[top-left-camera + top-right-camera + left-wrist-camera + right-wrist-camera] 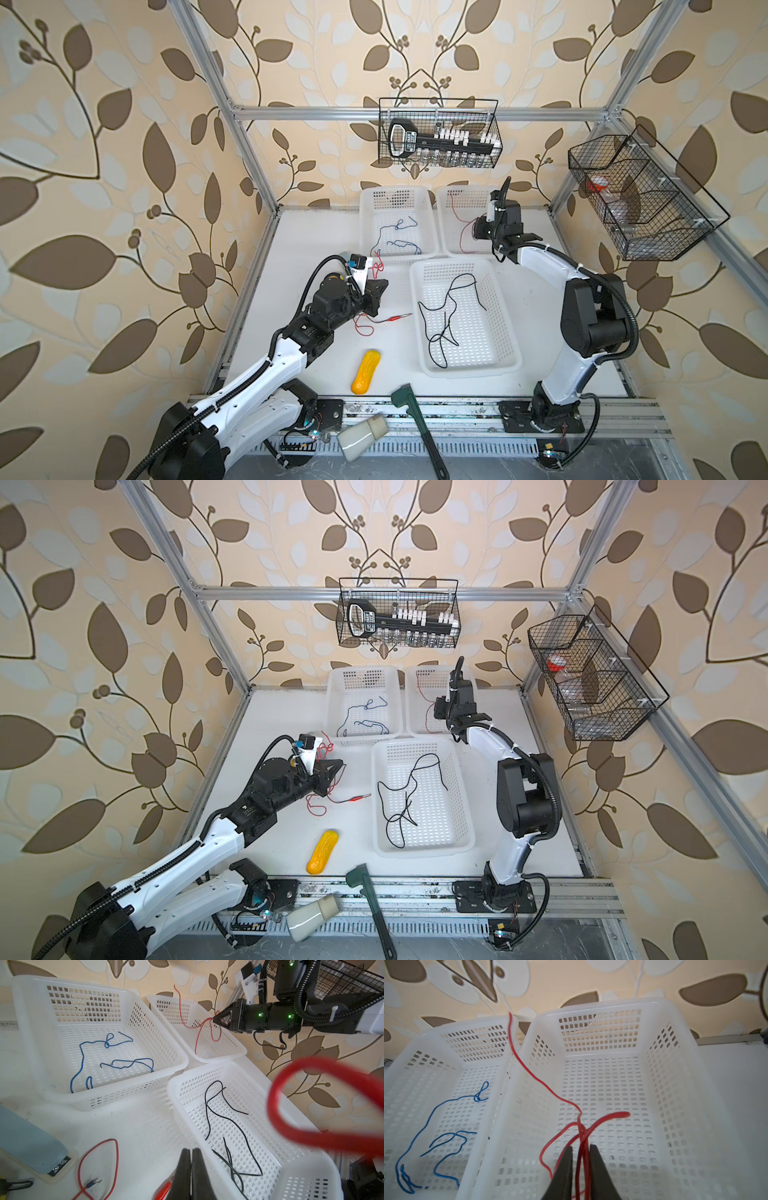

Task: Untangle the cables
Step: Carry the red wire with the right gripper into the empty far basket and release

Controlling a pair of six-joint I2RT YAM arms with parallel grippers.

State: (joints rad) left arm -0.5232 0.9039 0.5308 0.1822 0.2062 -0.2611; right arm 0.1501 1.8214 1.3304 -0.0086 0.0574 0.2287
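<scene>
1. Here, the red cable is the item in hand. Its strands run through the right gripper above the back right basket. One free end stands up close to the rim beside the neighbouring basket.
2. Right gripper jaws: a little apart, with a sliver of gap on either side of the strands, which look loose rather than pinched.
3. Blue cable: lies in the back left basket and carries one small knotted loop.
4. Black cable: lies in the front basket, its strands crossing at the near end.
5. Second red cable: lies on the table beside the left gripper and ends in a red clip.
6. Left gripper jaws: pressed fully together, with nothing visible between them.
7. Handling note, as a judgement: the step is dropping the red cable into its basket.
   - Widen the jaws fully.
   - Rise straight up so no strand snags on a finger.
   - Check that the upright end falls inside this basket and not into the blue one.
8. Not made out:
   - Whether the left jaws nip a fine strand.
   - Where the blurred red loop close to the left wrist lens comes from; it probably belongs to the second red cable.
   - Whether the red strands are knotted below the right fingertips.
</scene>
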